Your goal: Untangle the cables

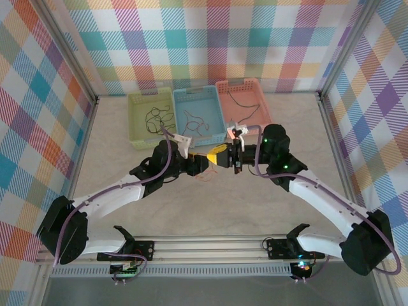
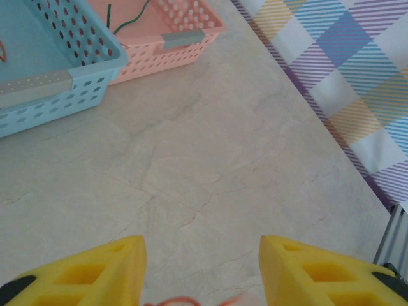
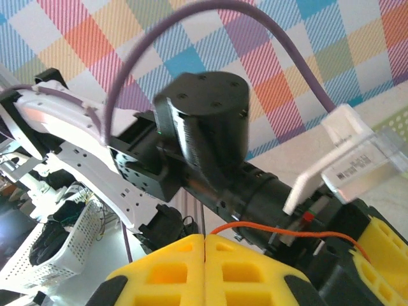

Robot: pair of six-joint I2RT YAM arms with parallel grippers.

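Note:
An orange cable (image 3: 287,229) runs in a loose curve from between my right gripper's (image 3: 205,237) shut yellow fingers off to the right, across the left arm's black wrist (image 3: 210,127). In the top view the two grippers meet at mid-table, the left gripper (image 1: 203,158) nose to nose with the right gripper (image 1: 236,155). A thin reddish cable hangs in loops just below them. The left gripper (image 2: 201,248) stands open over the bare tabletop. A bit of orange cable (image 2: 169,299) shows at the bottom edge between its fingers, apart from both.
Three baskets stand in a row at the back: green (image 1: 132,121), blue (image 1: 197,90) and pink (image 1: 239,82), each with thin cables inside. The blue basket (image 2: 64,95) and pink basket (image 2: 172,48) lie ahead of the left gripper. Checked walls enclose the table.

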